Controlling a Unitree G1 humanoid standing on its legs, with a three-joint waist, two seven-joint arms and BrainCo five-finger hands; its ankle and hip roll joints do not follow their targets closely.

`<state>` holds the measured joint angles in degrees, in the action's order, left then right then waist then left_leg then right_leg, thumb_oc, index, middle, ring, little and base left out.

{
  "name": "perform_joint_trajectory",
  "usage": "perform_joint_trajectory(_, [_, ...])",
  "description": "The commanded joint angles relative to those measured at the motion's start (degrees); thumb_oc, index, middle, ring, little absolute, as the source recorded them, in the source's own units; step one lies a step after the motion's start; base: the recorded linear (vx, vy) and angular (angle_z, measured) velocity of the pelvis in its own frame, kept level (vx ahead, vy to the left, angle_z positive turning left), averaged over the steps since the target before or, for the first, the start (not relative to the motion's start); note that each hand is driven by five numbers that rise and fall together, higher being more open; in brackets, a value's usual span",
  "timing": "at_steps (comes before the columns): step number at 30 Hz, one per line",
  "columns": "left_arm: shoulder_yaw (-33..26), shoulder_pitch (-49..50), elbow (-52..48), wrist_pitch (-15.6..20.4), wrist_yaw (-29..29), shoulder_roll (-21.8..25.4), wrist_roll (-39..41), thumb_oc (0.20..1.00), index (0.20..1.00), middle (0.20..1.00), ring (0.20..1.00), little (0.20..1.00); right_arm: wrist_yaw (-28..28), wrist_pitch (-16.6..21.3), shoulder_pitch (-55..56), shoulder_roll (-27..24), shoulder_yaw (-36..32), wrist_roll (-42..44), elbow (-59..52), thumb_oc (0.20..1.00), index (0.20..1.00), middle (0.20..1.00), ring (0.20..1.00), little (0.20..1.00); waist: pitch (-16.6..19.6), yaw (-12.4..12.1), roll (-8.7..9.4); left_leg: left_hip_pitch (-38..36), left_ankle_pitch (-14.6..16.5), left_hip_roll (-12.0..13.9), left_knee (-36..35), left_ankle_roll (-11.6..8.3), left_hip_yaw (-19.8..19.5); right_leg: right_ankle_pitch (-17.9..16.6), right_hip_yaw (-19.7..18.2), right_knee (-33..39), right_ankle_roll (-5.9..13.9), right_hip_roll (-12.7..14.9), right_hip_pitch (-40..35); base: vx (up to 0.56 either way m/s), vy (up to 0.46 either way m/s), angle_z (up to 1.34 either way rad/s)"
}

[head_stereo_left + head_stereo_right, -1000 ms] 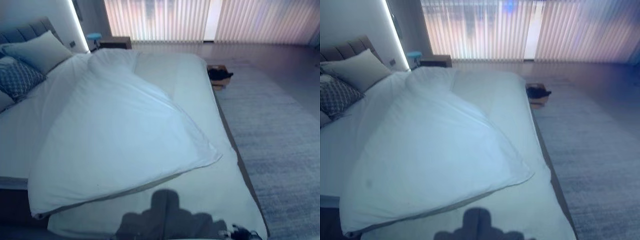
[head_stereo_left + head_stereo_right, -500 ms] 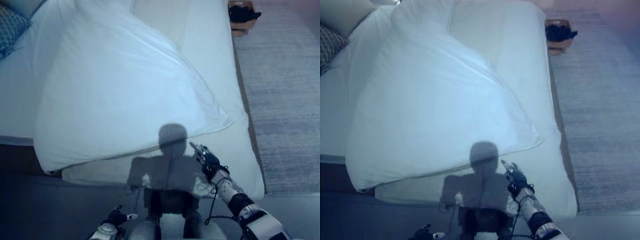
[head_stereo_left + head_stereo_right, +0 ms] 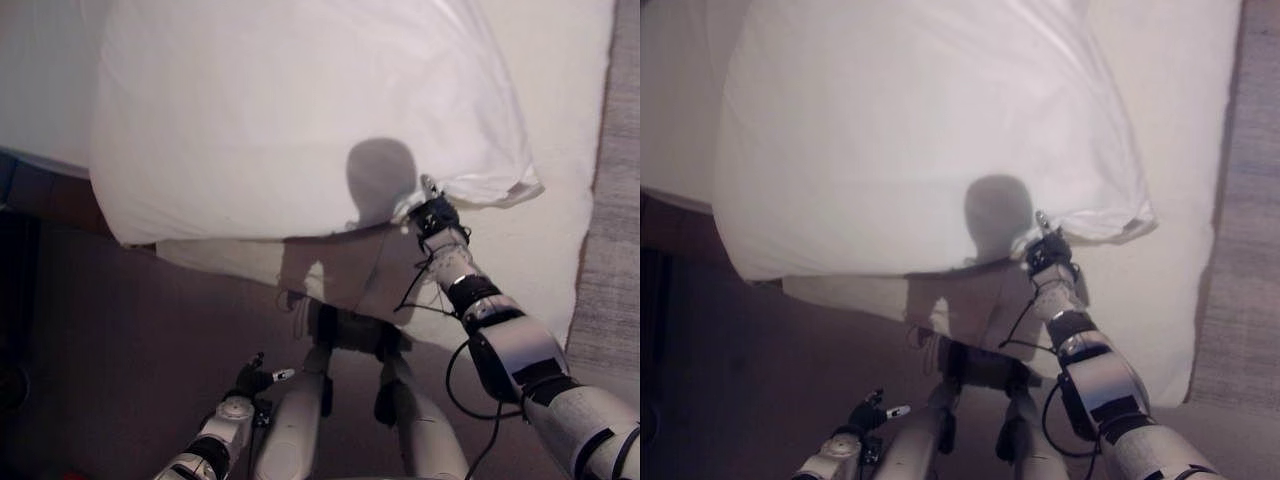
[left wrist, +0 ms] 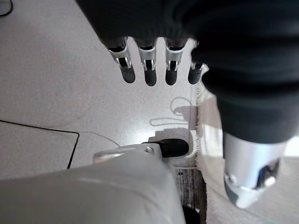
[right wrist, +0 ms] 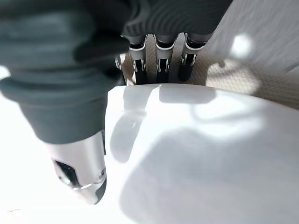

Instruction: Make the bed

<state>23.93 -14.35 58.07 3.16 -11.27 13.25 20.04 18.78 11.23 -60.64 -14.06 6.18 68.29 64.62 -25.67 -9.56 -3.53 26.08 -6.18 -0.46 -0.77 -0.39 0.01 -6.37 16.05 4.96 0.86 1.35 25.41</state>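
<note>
**Operator:** So where does the duvet sit, and where is your right hand against it?

**Observer:** You see the white duvet (image 3: 300,110) spread over the bed (image 3: 560,230), lying askew: one corner hangs off the foot end toward the floor, and another corner juts out over the sheet near the bed's right side. Your right hand (image 3: 432,212) reaches up to the foot of the bed and meets the duvet's lower edge just beside that jutting corner. In the right wrist view its fingers (image 5: 159,60) run out straight, side by side, with their dark tips going behind a white fold of the duvet (image 5: 196,149), and the thumb lies apart along the cloth. You cannot say from these views whether anything is pinched; the fingers that show are not curled round the fabric.

**Operator:** And the left hand?

**Observer:** Your left hand (image 3: 262,377) hangs low by the robot's side, well apart from the bed, above the floor (image 3: 120,340). In the left wrist view its fingers (image 4: 149,70) are straight and spread a little, with the thumb off to one side, holding nothing.

**Operator:** Anything else round the bed?

**Observer:** You have a grey carpet (image 3: 615,260) along the bed's right side.
</note>
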Motion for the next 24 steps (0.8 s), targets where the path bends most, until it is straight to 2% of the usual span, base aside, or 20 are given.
perform_joint_trajectory(1, [3.27, 0.15, -3.18, 0.77, -1.14, 1.44, 2.36, 1.000, 1.000, 1.000, 1.000, 1.000, 1.24, 4.55, -6.15, -4.74, -1.45, 1.06, -2.16, 1.000, 1.000, 1.000, 1.000, 1.000, -0.58, -0.68, 0.77, 3.95, 2.04, -3.08, 2.56, -0.01, 0.74, 0.40, -4.88, -5.90, 5.69, 4.06, 0.64, -0.01, 0.041, 0.12])
perform_joint_trajectory(4, [5.35, 0.34, -6.50, 1.19, -1.58, 1.75, 3.15, 1.000, 1.000, 1.000, 1.000, 1.000, 2.92, 5.32, -11.57, -8.23, -1.23, 0.71, -0.24, 1.000, 1.000, 1.000, 1.000, 1.000, -1.94, -1.53, -0.51, 6.38, 1.35, -3.24, 2.19, 0.12, 0.20, 0.78, -4.66, -7.26, 5.61, 4.44, 3.77, -0.01, 0.053, 0.09])
perform_joint_trajectory(11, [7.28, -0.83, -10.11, 1.78, -2.42, 2.15, 4.02, 1.000, 1.000, 1.000, 1.000, 1.000, 4.85, 4.87, -18.04, -11.96, 1.13, -1.94, 1.84, 1.000, 1.000, 1.000, 1.000, 1.000, -3.84, -2.05, -1.29, 8.80, 0.40, -3.50, 1.53, -0.09, -0.03, 0.73, -4.37, -7.93, 5.77, 4.73, 6.69, 0.00, 0.008, 0.02])
perform_joint_trajectory(12, [7.53, -0.90, -10.65, 1.75, -2.59, 2.14, 4.24, 1.000, 1.000, 1.000, 1.000, 1.000, 5.27, 4.78, -18.59, -12.37, 1.27, -2.38, 2.25, 0.460, 0.460, 0.460, 0.460, 0.460, -4.10, -2.06, -1.40, 8.90, 0.21, -3.42, 1.26, -0.14, -0.11, 0.73, -4.31, -7.96, 5.78, 4.77, 6.99, 0.01, 0.008, 0.05])
perform_joint_trajectory(13, [7.83, -0.99, -11.22, 1.88, -2.90, 2.21, 4.46, 1.000, 1.000, 1.000, 1.000, 1.000, 6.16, 5.07, -19.22, -12.80, 1.18, -2.91, 2.83, 0.395, 0.395, 0.395, 0.395, 0.395, -4.11, -2.14, -1.51, 9.01, 0.04, -3.50, 0.96, -0.24, -0.24, 0.73, -4.22, -7.91, 5.82, 4.82, 7.13, 0.01, 0.011, 0.06])
perform_joint_trajectory(14, [8.11, -1.19, -11.75, 1.89, -3.17, 2.27, 4.62, 1.000, 1.000, 1.000, 1.000, 1.000, 6.76, 5.38, -19.67, -12.67, 0.90, -2.92, 2.67, 0.200, 0.200, 0.200, 0.200, 0.200, -4.12, -2.14, -1.70, 9.17, -0.22, -3.48, 0.55, -0.32, -0.36, 0.75, -4.09, -7.82, 5.86, 4.87, 7.41, 0.02, 0.007, 0.04])
perform_joint_trajectory(18, [8.79, -1.78, -14.94, 2.60, -3.36, 2.14, 6.79, 1.000, 1.000, 1.000, 1.000, 1.000, 7.80, 6.58, -20.00, -12.49, 0.56, -2.89, 0.79, 0.200, 0.200, 0.200, 0.200, 0.200, -4.12, -2.00, -2.03, 9.28, -0.67, -3.69, -0.37, -0.54, -0.72, 0.79, -3.83, -7.60, 6.01, 4.89, 7.71, 0.01, 0.015, 0.04])
perform_joint_trajectory(24, [9.76, -1.27, -31.87, 4.88, -1.06, 4.20, 14.89, 1.000, 1.000, 1.000, 1.000, 1.000, 9.08, 10.07, -15.41, -9.67, 1.55, -6.47, -9.93, 0.200, 0.200, 0.200, 0.200, 0.200, -4.12, -0.38, -1.75, 8.25, 0.00, -4.03, 0.11, -0.46, -0.11, 0.13, -4.25, -7.04, 6.33, 5.08, 6.78, -0.01, 0.033, 0.03])
